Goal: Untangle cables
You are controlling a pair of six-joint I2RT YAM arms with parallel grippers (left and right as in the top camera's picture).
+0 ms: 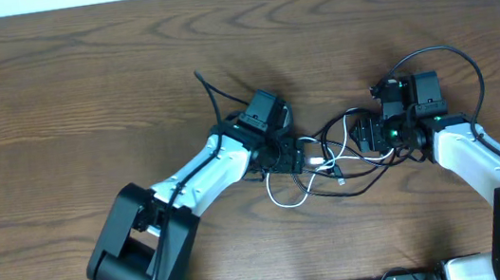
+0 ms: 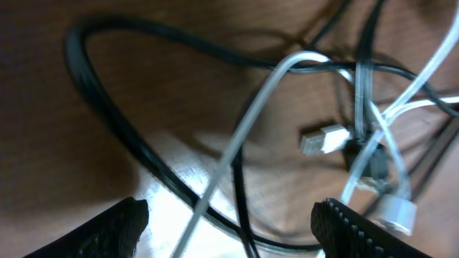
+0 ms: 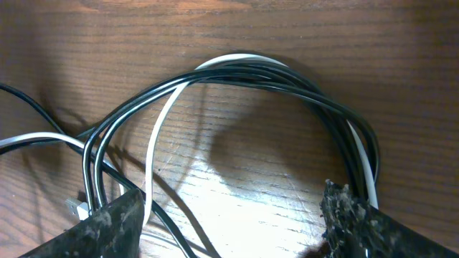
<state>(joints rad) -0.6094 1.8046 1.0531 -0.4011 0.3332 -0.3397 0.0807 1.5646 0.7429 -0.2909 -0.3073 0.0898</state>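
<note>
- Black ribbed pads (image 2: 125, 223) of the left jaws are standing wide apart and gripping nothing. The black cable (image 2: 107, 129) and the white cable (image 2: 247, 115) are running loose through the gap between them, lying on the wood.
- To my eye the left jaws are straddling that crossing so that one strand could be pinched alone.
- Over on the other side, the right jaws are gaping too, with pads (image 3: 115, 223) on either side of a bare patch and clamped on nothing.
- Just beyond the right jaws, several black loops with a white strand among them are curving round in one bundled arc. It looks like the spot for hooking the coil open.
- A little outward from the left jaws, a white plug (image 2: 323, 138) is lying flat among the crossing strands, where it could snag if the cord gets dragged.
- Further out, both cables are sitting in one knot near the middle of the tabletop (image 1: 81, 84), between the two arms.
- The left arm (image 1: 206, 169) and right arm (image 1: 467, 152) are leaning in from opposite sides, presumably so they can draw the cords apart.
- Nothing is looking separated yet.
</note>
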